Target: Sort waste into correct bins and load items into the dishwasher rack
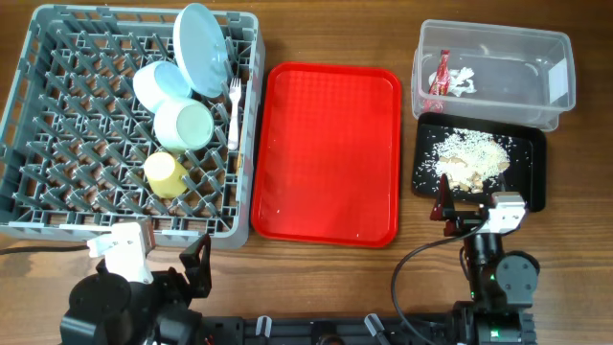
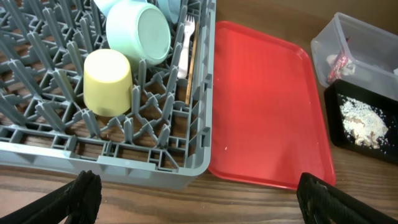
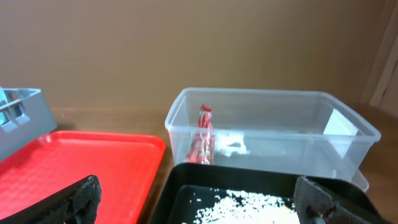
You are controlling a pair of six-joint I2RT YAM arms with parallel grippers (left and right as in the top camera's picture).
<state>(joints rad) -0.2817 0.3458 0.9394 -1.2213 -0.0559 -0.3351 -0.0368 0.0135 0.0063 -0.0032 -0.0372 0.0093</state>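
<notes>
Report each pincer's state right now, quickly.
Left pincer: open, holding nothing.
Right pincer: open, holding nothing.

A wooden bench (image 1: pixel 316 283) is filling the scene, its brown top showing long grain lines running from side to side and giving off a low, satin sheen. Soft, even light is falling on it from above, leaving only faint, short shadows on the wood. Beyond the far edge of the bench, a plain brown wall (image 3: pixel 186 43) is rising, flat and unmarked. At the far right, a paler panel (image 3: pixel 387 56) is leaning slightly aslant beside that wall, its surface catching more of the light.
</notes>
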